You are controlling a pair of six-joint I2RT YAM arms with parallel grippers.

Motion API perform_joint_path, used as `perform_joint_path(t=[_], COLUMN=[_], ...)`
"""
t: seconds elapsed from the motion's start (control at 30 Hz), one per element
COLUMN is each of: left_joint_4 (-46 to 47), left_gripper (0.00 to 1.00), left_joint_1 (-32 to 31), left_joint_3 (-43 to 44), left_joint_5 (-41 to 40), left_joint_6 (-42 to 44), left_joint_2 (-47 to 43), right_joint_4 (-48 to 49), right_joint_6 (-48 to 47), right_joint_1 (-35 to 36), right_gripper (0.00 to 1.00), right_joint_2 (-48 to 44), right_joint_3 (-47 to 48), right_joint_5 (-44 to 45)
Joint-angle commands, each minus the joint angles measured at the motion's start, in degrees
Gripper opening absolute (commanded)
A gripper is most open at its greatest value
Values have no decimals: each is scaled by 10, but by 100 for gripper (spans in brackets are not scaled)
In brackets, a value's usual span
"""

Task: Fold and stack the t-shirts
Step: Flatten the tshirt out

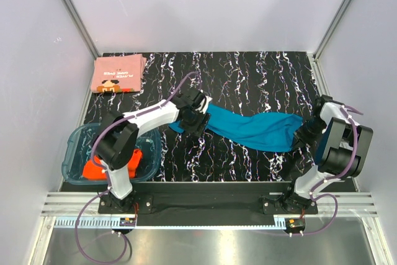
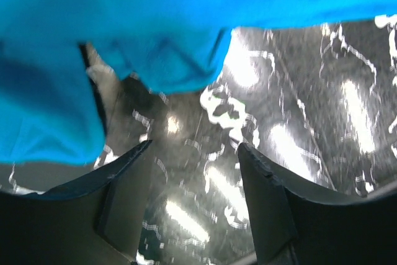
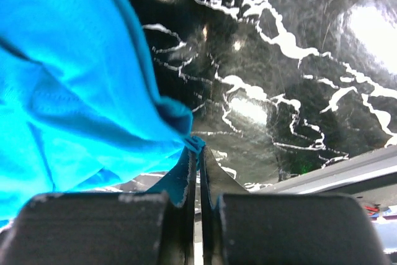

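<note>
The teal-blue t-shirt (image 1: 254, 129) lies bunched in a long strip across the middle of the black marbled table (image 1: 248, 72). My left gripper (image 1: 193, 123) is at its left end, open, with nothing between the fingers; the shirt (image 2: 124, 35) hangs just beyond the fingertips. My right gripper (image 1: 303, 136) is at its right end, shut on a corner of the teal shirt (image 3: 74, 91), pinched at the tips (image 3: 197, 144). The salmon-pink shirt (image 1: 118, 74) with dark print lies folded at the back left. The orange-red shirt (image 1: 96, 167) sits crumpled in the tub.
A clear blue-tinted plastic tub (image 1: 80, 138) stands at the front left beside the left arm's base. White walls with metal posts enclose the table. A metal rail (image 1: 205, 206) runs along the near edge.
</note>
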Motion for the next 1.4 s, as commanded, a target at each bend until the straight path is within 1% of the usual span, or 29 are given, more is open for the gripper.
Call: perform_joint_path(t=[0.0, 0.17, 0.23, 0.33, 0.43, 0.47, 0.5, 0.6, 0.63, 0.7, 0.83, 0.87, 0.93, 0.97, 1.1, 1.2, 1.23, 1.27, 1.33, 1.37], left_joint_4=[60, 66, 61, 55, 27, 22, 22, 9, 1, -41, -113, -139, -166, -189, -239, -257, -259, -257, -248, -244], left_gripper=[60, 60, 60, 57, 42, 25, 17, 1, 0, 0, 0, 1, 3, 3, 5, 10, 11, 16, 18, 18], left_joint_1=[-9, -9, -8, -8, -7, -7, -8, -8, -9, -9, -9, -9, -10, -9, -9, -9, -9, -9, -9, -9], left_joint_3=[28, 79, 105, 142, 173, 173, 167, 153, 149, 146, 145, 145, 152, 153, 172, 188, 194, 194, 189, 188], left_joint_5=[-45, -54, -66, -92, -106, -109, -116, -126, -129, -136, -147, -145, -151, -155, -179, -185, -185, -184, -168, -146], left_joint_6=[0, 13, 12, 15, 12, 11, 11, 9, 7, 2, -3, -3, -8, -14, -25, -29, -29, -28, -16, -12], left_joint_2=[23, 93, 109, 138, 165, 167, 158, 126, 98, 71, -39, -59, -90, -120, -166, -186, -188, -189, -188, -185], right_joint_4=[-19, -25, -28, -31, -37, -40, -45, -54, -56, -62, -78, -86, -94, -96, -103, -103, -104, -106, -114, -117], right_joint_6=[14, 3, 0, -3, -7, -10, -10, -12, -13, -13, -15, -16, -19, -20, -22, -25, -25, -26, -25, -24], right_joint_1=[-3, -3, -3, -3, -3, -3, 1, 16, 24, 45, 75, 79, 82, 84, 93, 94, 94, 94, 94, 94], right_gripper=[0, 0, 0, 0, 0, 0, 0, 0, 0, 0, 0, 0, 0, 0, 0, 0, 0, 0, 0, 0], right_joint_2=[-30, -37, -39, -38, -38, -38, -38, -43, -41, -38, -31, -30, -32, -35, -46, -53, -53, -52, -51, -51], right_joint_3=[8, 6, 8, 17, 27, 32, 34, 51, 57, 80, 136, 159, 178, 193, 205, 209, 216, 221, 246, 256], right_joint_5=[-20, -19, -20, -29, -34, -35, -38, -28, -19, -12, 1, 4, 10, 14, 18, 28, 29, 31, 38, 38])
